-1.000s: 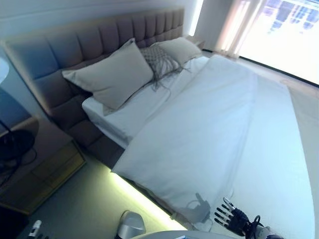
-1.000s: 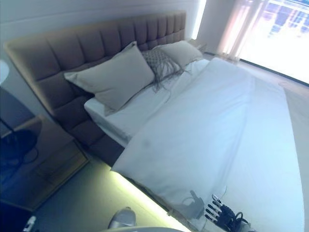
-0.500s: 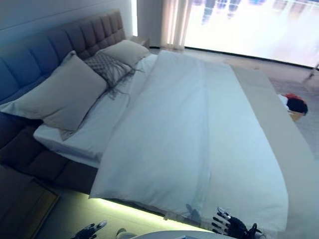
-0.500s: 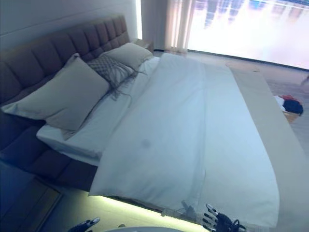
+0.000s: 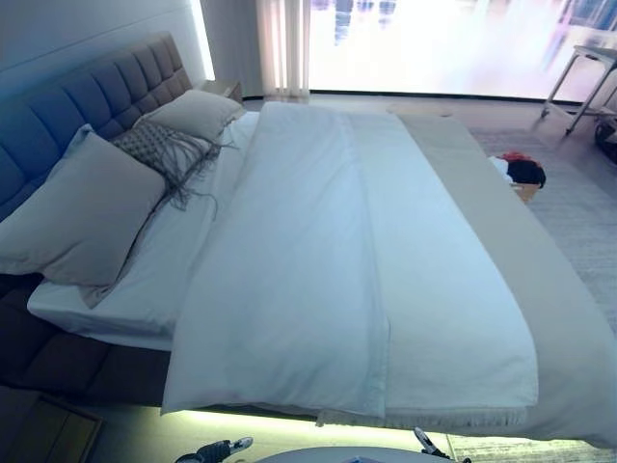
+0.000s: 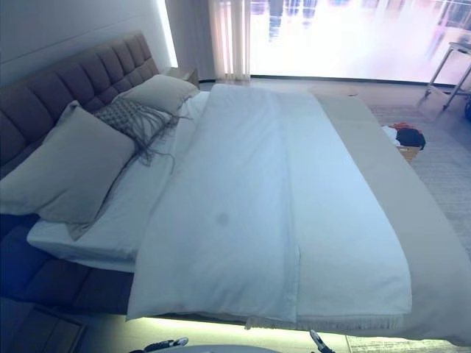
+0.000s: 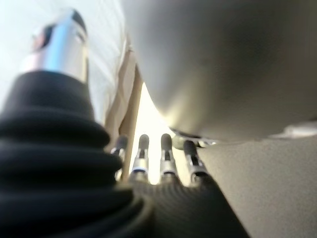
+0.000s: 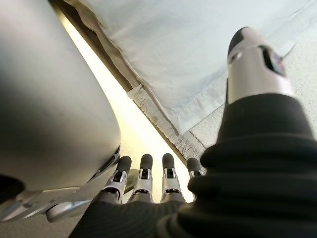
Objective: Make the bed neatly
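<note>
Since a second ago my view has swung toward 3 o'clock: the headboard (image 5: 92, 101) now sits at 10 o'clock, more floor shows beyond the foot of the bed, and my right hand (image 5: 426, 445), then plain at the bottom edge, shows little more than fingertips at 5 o'clock. My left hand (image 5: 216, 450) has come into sight at 7 o'clock, low over the floor beside the bed's lit underside. Both hands hold nothing; in the wrist views the fingers (image 8: 142, 173) of the right and the fingers (image 7: 140, 154) of the left lie straight and side by side, thumbs apart.

Past the right fingers hangs the fringed hem of the runner (image 8: 163, 124). Above both hands the duvet (image 5: 299, 260) lies flat over the mattress, its near edge draped over the side at 6 o'clock, a long fold running down its middle. The runner (image 5: 525, 260) crosses the foot of the bed at 3 o'clock. At 9 to 11 o'clock two pillows (image 5: 82, 217) and a tasselled cushion (image 5: 159, 149) between them lean at the headboard, on the bare sheet (image 5: 154, 280). On the floor at 2 o'clock sits a box (image 5: 521, 176) of dark and red things.
</note>
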`<state>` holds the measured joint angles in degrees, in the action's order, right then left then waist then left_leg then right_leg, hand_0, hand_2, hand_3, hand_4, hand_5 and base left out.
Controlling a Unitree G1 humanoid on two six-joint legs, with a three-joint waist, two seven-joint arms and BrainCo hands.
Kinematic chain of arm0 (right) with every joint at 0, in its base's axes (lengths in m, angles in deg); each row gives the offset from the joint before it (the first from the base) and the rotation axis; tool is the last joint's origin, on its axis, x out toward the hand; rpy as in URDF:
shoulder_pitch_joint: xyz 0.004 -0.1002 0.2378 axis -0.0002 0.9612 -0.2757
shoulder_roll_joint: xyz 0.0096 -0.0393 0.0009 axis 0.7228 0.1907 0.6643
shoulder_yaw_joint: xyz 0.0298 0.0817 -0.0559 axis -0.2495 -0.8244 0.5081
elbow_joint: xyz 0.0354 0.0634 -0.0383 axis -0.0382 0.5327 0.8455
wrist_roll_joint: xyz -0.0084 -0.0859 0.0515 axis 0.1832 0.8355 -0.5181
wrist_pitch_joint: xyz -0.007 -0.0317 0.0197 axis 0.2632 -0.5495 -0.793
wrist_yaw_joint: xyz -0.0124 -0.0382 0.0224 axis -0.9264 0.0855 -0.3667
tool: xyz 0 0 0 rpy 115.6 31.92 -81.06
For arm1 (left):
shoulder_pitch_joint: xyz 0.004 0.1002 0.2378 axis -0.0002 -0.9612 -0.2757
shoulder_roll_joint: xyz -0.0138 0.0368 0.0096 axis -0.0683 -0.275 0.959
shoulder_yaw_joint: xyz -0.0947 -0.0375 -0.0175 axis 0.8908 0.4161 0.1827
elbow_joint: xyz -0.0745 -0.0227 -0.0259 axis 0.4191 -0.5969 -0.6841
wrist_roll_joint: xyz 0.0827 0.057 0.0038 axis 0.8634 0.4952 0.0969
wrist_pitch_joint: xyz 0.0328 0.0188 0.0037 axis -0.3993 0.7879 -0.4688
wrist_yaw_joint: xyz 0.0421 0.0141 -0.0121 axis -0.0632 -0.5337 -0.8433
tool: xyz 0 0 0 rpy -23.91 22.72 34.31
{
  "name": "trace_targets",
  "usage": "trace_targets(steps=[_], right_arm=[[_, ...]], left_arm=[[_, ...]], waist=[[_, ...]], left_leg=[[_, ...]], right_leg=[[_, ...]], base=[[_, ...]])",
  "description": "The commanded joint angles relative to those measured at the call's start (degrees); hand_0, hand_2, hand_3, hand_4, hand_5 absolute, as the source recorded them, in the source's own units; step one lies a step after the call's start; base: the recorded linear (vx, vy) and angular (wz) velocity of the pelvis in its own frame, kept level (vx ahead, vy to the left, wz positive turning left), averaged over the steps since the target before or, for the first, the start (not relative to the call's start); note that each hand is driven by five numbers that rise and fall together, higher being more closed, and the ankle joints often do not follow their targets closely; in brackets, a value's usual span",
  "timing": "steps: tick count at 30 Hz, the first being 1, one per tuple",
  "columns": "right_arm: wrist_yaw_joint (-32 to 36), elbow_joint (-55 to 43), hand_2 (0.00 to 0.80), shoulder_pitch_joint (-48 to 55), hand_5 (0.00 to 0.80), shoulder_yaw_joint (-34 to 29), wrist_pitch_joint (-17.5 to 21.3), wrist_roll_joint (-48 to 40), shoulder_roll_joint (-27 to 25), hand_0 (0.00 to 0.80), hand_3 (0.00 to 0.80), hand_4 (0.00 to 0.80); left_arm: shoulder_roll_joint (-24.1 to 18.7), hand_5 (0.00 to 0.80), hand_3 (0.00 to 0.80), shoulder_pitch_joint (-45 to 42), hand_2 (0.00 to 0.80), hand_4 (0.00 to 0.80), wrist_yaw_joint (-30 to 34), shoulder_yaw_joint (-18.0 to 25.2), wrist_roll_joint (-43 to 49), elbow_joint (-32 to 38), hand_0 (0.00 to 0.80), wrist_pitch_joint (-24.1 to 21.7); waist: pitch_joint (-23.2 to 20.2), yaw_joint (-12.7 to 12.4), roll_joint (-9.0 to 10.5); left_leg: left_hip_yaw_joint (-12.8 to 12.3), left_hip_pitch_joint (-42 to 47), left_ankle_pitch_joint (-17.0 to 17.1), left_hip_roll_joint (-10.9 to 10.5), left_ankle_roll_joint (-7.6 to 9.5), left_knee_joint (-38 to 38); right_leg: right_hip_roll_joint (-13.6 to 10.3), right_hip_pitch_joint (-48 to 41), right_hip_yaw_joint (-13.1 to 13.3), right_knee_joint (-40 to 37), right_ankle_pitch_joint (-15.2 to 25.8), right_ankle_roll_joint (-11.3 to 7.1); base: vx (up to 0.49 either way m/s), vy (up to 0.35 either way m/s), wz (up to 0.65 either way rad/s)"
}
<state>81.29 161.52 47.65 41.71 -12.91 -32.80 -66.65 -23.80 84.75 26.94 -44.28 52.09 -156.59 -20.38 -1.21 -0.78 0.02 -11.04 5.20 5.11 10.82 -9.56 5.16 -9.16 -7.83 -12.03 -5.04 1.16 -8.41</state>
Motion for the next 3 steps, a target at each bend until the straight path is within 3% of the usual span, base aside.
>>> trace_targets(steps=[1, 3], right_arm=[[-0.3, 1.9, 0.0, -4.4, 0.0, 0.7, 0.3, 1.3, 2.3, 0.0, 0.0, 0.0], [0.2, 1.7, 0.0, -4.6, 0.0, 1.2, -0.1, 2.3, 2.1, 0.0, 0.0, 0.0]], left_arm=[[3.2, 0.0, 0.0, 4.5, 0.0, 0.0, 0.4, -0.7, -3.4, -3.0, 0.0, 0.1], [2.7, 0.0, 0.0, 4.2, 0.0, 0.0, 1.0, -0.2, -4.3, -3.0, 0.0, 0.2]], waist=[[2.3, -0.5, 0.09], [2.2, -0.6, 0.09]], left_leg=[[1.9, 0.9, -4.7, -1.0, 3.07, -0.2], [1.9, 1.1, -4.8, -0.9, 3.06, -0.2]], right_leg=[[-2.4, 2.1, -4.0, 0.0, 1.8, -0.56], [-2.4, 2.0, -4.0, 0.0, 1.7, -0.6]], base=[[0.0, 0.0, 0.0], [0.0, 0.0, 0.0]])
